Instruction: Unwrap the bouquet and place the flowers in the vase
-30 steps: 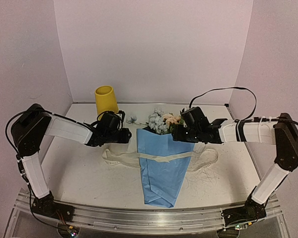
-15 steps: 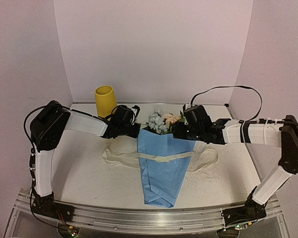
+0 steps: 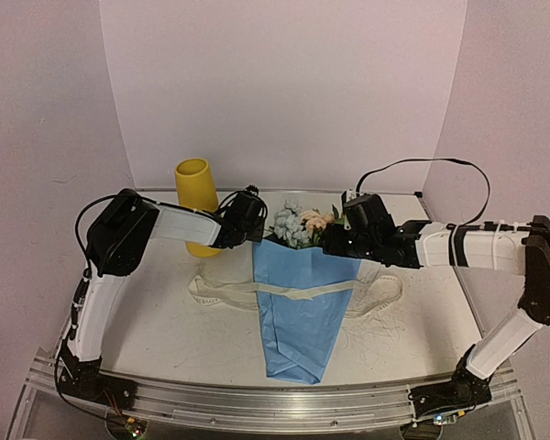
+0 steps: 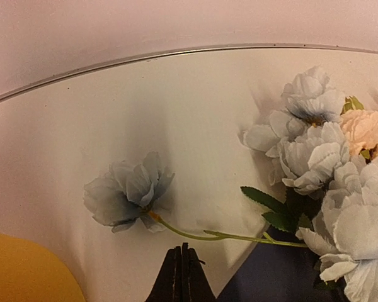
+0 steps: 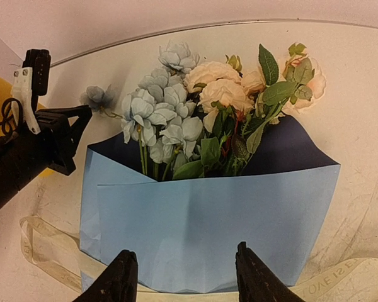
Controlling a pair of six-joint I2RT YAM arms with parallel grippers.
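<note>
The bouquet lies flat in the middle of the table with its ribbon loose across it, so I think the unwrapping is under way. The left gripper is pinched shut just near of a stray blue bloom, holding nothing I can see. The right gripper hangs open over the light blue paper. Next the paper must come off the flowers. The vase waits far left.

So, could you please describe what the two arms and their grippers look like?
Both arms match. The left arm and right arm have white link covers between bulky black joint housings, and their black bases are bolted to an aluminium rail. A thin black cable loops above the right arm. The left gripper and right gripper have black, tapering fingers.
</note>
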